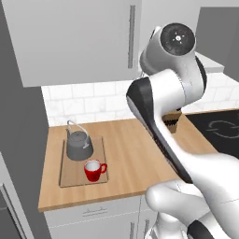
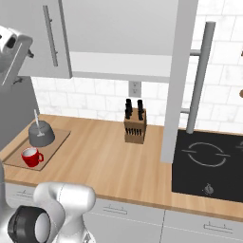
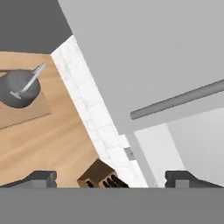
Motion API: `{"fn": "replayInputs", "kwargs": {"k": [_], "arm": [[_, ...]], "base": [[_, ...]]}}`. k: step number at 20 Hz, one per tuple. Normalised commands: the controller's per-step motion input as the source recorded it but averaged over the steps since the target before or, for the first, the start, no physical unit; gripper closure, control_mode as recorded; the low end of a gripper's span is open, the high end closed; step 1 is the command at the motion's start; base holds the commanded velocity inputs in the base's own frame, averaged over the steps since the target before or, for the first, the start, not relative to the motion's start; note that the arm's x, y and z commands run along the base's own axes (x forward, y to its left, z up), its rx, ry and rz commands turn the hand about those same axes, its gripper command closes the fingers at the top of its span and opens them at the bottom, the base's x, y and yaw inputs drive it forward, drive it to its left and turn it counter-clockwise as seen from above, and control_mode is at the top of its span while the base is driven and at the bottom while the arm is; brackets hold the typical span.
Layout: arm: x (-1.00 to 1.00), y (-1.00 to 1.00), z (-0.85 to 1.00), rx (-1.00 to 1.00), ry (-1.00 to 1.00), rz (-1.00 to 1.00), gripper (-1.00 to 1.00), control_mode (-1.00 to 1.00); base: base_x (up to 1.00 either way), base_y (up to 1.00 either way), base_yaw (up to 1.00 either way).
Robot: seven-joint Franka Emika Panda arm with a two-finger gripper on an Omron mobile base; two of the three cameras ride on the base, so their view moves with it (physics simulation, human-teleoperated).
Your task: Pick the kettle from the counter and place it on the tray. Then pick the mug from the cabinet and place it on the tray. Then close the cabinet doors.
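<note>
The cabinet doors (image 3: 144, 57) are faced closely by the pincer (image 3: 111, 178), whose jaws are spread wide and hold nothing. Well below it, the tray (image 1: 70, 175) is seen on the counter (image 1: 135, 158), carrying kettle (image 1: 78, 144) and mug (image 1: 94, 171).

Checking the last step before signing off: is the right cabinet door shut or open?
Open. The right cabinet door stands edge-on, swung out over the counter, exposing the cabinet interior.
</note>
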Motion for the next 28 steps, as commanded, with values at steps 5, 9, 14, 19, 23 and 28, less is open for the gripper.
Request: {"fn": "replayInputs", "kwargs": {"k": [5, 9, 14, 19, 23, 28], "arm": [[-0.45, -0.34, 0.15, 0.52, 0.25, -0.25, -1.0, -1.0], [-0.45, -0.31, 0.01, 0.61, 0.16, -0.21, -1.0, -1.0], [-0.4, -0.15, -0.03, 0.62, 0.06, -0.3, -1.0, -1.0], [-0.24, 0.02, -0.36, 0.5, -0.15, -0.59, -1.0, -1.0], [-0.03, 0.05, -0.52, 0.46, -0.1, -0.76, -1.0, -1.0], [0.07, -0.19, -0.19, 0.53, -0.02, -0.53, -1.0, -1.0]], "base": [[0.0, 0.0, 0.0], [0.0, 0.0, 0.0], [0.0, 0.0, 0.0], [0.0, 0.0, 0.0], [0.0, 0.0, 0.0], [0.0, 0.0, 0.0]]}}
